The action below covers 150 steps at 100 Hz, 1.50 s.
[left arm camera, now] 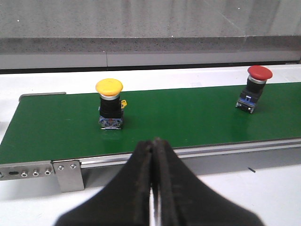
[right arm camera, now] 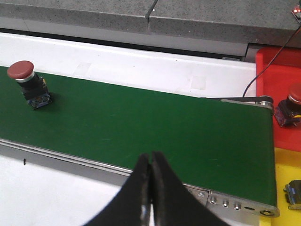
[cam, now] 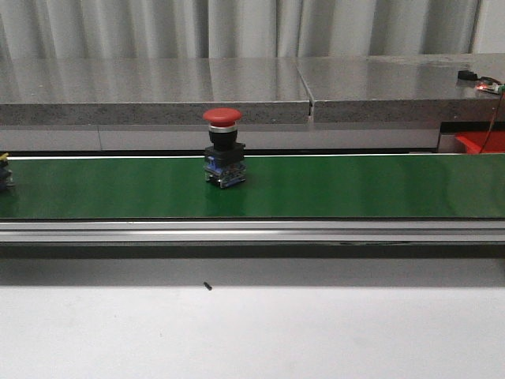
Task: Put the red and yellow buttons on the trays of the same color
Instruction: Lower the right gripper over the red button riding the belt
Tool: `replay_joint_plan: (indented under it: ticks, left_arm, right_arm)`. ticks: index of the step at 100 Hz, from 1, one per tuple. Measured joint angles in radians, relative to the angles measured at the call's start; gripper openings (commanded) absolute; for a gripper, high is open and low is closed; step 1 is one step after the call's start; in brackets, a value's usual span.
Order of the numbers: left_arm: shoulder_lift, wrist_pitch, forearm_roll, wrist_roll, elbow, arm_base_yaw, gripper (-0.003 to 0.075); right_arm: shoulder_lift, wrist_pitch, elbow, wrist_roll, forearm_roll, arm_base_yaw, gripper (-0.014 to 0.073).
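While both arms hang short of the conveyor, the left gripper [left arm camera: 154, 188] shows its two black fingers pressed flat together with nothing between them, and the right gripper [right arm camera: 149, 190] is closed in the same way, also empty.

Past the right gripper, at about two o'clock in its wrist view, a red tray [right arm camera: 277, 94] sits just beyond the end of the green belt [right arm camera: 155, 127]; a red-capped button [right arm camera: 289, 107] already lies in it, leaning, with a thin dark cable [right arm camera: 263, 70] running above it. Next to the red tray, nearer the arm, is a yellow tray [right arm camera: 287, 174] holding a dark button body [right arm camera: 293, 194] cut off by the picture's edge; its cap colour cannot be told.

The belt is a smooth matte green band in a brushed metal frame [cam: 252, 230], set on a pale tabletop [cam: 252, 332] with a speckled grey stone ledge [cam: 158, 87] behind.

On the belt, the red button [cam: 223, 146] stands upright, long axis vertical, its domed mushroom cap up, over a silver collar, a black cylindrical barrel and a blue contact block. It is at ten o'clock from the right gripper.

The yellow button [left arm camera: 109, 103], the same shape, stands upright near the belt's left end, at eleven o'clock from the left gripper, well apart from the red one.
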Motion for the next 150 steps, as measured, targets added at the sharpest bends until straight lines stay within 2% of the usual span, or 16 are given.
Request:
replay_joint_plan:
  ticks: [32,39,49,66,75,94,125,150]
  left_arm:
    - [0.0,0.0,0.0,0.0,0.0,0.0,-0.002]
    - [0.0,0.0,0.0,0.0,0.0,0.0,-0.002]
    - [0.0,0.0,-0.002,0.0,0.0,0.0,-0.002]
    - [0.0,0.0,-0.002,0.0,0.0,0.0,-0.002]
    - [0.0,0.0,-0.002,0.0,0.0,0.0,-0.002]
    - [0.0,0.0,-0.002,0.0,0.0,0.0,-0.002]
    - [0.0,0.0,-0.002,0.0,0.0,-0.002,-0.002]
    - [0.0,0.0,-0.002,0.0,0.0,-0.002,-0.002]
  right_arm:
    - [0.0,0.0,0.0,0.0,0.03,0.0,-0.0063]
    - [0.0,0.002,0.0,0.0,0.037,0.0,-0.0026]
    - [0.0,0.037,0.0,-0.002,0.063,0.0,0.0135]
    - [0.0,0.088,0.0,-0.002,0.104,0.0,0.056]
    - [0.0,0.088,0.0,-0.002,0.116,0.0,0.0661]
    - [0.035,0.127,-0.027,-0.002,0.129,0.0,0.0645]
    - [0.302,0.253,-0.256,-0.002,0.131,0.014,0.0645]
    - [0.542,0.234,-0.391,0.017,0.005,0.153,0.0645]
